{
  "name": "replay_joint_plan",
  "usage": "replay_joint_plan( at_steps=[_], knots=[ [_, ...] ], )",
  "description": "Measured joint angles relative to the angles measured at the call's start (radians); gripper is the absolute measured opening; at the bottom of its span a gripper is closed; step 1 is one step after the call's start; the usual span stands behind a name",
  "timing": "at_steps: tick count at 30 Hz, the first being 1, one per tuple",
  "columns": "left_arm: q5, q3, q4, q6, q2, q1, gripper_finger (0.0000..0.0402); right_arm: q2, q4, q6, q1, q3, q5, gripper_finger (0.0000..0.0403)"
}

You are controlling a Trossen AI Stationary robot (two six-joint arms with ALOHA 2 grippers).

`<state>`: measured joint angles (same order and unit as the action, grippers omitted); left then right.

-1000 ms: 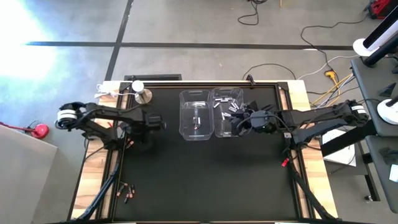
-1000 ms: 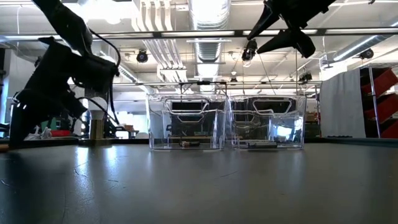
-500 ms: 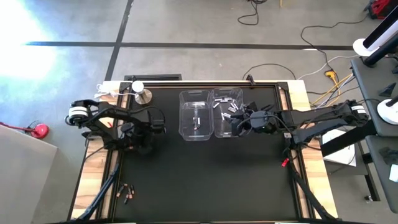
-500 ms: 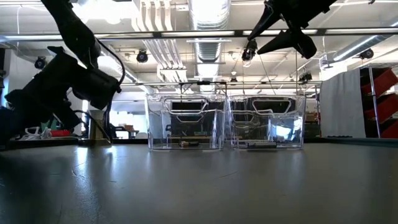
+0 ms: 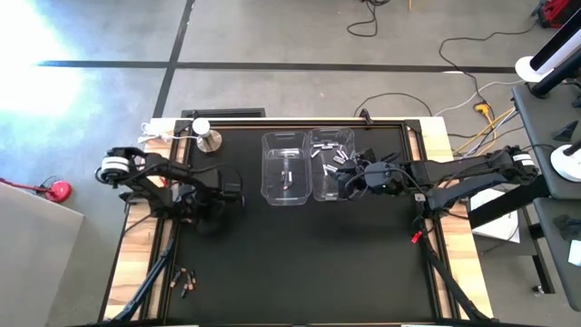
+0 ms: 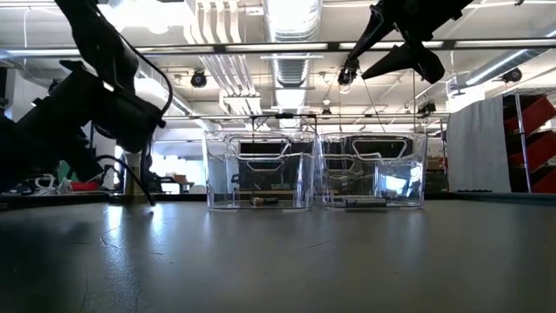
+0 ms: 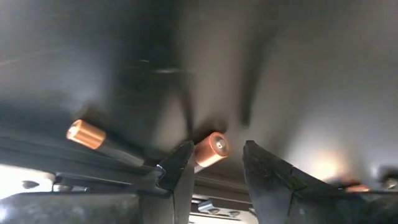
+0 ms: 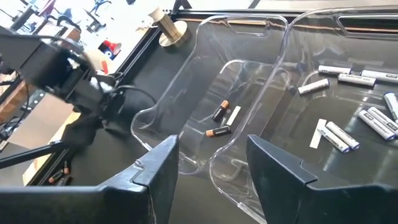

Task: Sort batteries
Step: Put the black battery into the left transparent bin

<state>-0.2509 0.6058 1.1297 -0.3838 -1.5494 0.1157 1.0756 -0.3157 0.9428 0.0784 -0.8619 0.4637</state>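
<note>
I am running this rig in what looks like a large industrial lab or workshop hall. Looking level across the black table, I see an open ceiling with silver ducts, pipes and strip lights, and red shelving far right. From above, the bare concrete floor carries dark tape lines and loose cables on the right.

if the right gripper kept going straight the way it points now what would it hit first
Probably the near rim of the left clear bin, between the right gripper fingers and the copper batteries; depth is unclear.
</note>
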Motion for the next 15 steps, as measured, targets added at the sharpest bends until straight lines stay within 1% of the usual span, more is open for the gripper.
replay_joint_plan(
  at_steps=[8, 13, 15],
  knots=[
    [0.015, -0.032, -0.035, 0.016, -0.009, -0.145, 0.0115, 0.000, -0.001, 0.000, 0.000, 0.000, 0.000, 0.0170],
    [0.042, -0.031, -0.037, 0.017, -0.010, -0.197, 0.0113, 0.000, -0.002, 0.000, 0.000, 0.000, -0.019, 0.0170],
    [0.049, -0.032, -0.038, 0.019, -0.009, -0.215, 0.0103, 0.000, -0.002, 0.000, 0.000, 0.000, -0.021, 0.0172]
  ],
)
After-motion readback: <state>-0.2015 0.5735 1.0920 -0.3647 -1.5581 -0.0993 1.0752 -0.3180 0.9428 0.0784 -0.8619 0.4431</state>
